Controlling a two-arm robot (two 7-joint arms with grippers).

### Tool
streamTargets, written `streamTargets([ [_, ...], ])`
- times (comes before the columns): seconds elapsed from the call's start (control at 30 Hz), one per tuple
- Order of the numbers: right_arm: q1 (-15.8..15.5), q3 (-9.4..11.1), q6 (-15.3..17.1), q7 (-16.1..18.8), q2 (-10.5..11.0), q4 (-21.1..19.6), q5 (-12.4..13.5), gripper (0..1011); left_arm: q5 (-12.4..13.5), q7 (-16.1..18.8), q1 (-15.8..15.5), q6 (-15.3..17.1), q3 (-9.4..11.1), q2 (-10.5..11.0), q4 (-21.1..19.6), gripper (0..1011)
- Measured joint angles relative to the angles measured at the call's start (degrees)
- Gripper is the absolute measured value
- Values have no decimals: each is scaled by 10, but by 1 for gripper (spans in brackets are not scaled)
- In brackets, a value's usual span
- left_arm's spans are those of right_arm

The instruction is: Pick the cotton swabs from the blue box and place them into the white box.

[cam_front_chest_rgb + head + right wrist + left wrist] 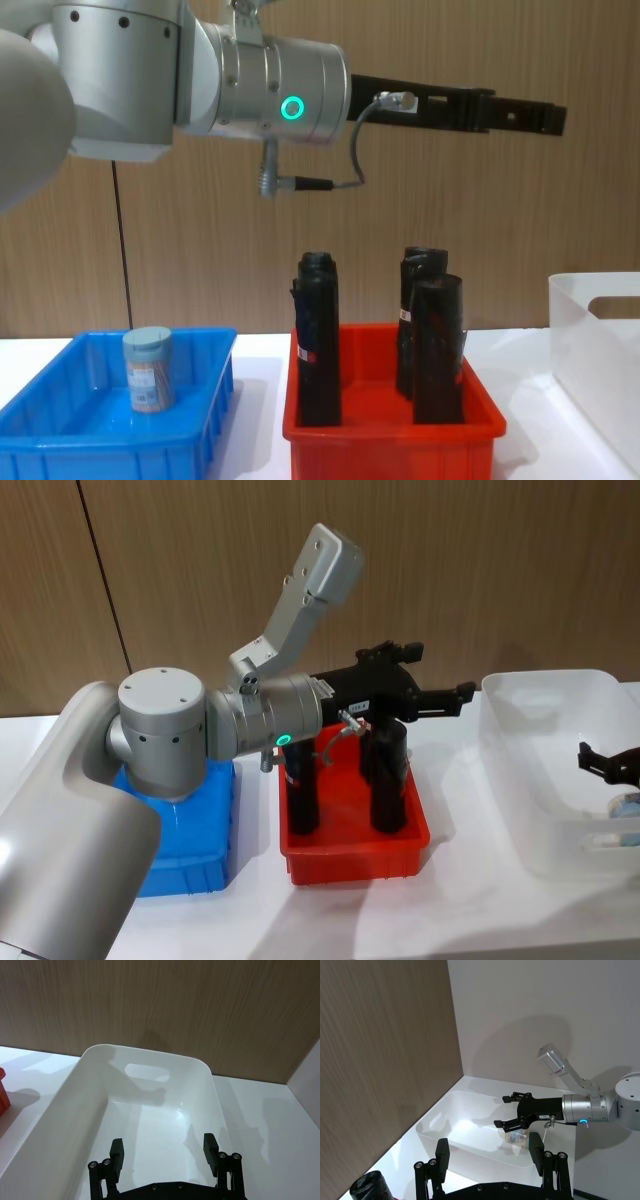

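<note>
Over the white box [85, 1105] your right gripper [164, 1147] hangs low between the walls, jaws spread wide with nothing between them. Under it, on the box floor, one swab jar [517, 1137] lies on its side. It is a small clear cylinder with tan-white sticks showing through the wall, and it sits apart from the fingers above it.

Your left gripper [489, 1149] is high above the red bin [390, 435], reaching out level toward the white box. Its jaws are wide apart too, and it holds nothing.

At your left end of the table, the blue box [100, 455] holds a second swab jar [148, 370]. This one stands upright on the floor, away from the box walls. It has a round pale blue lid on top and a clear body below, packed with tan sticks.

Between the two boxes, the red bin carries three black rolls [318, 330], all standing on end.
</note>
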Motion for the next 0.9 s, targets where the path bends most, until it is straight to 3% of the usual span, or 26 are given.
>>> streamTargets([
  [0.5, -2, 0, -1, 1, 0, -2, 1, 1001, 0, 6, 4, -2, 0, 2, -3, 1004],
  [0.9, -57, -20, -34, -6, -3, -76, 20, 1001, 4, 80, 53, -39, 5, 30, -36, 1004],
])
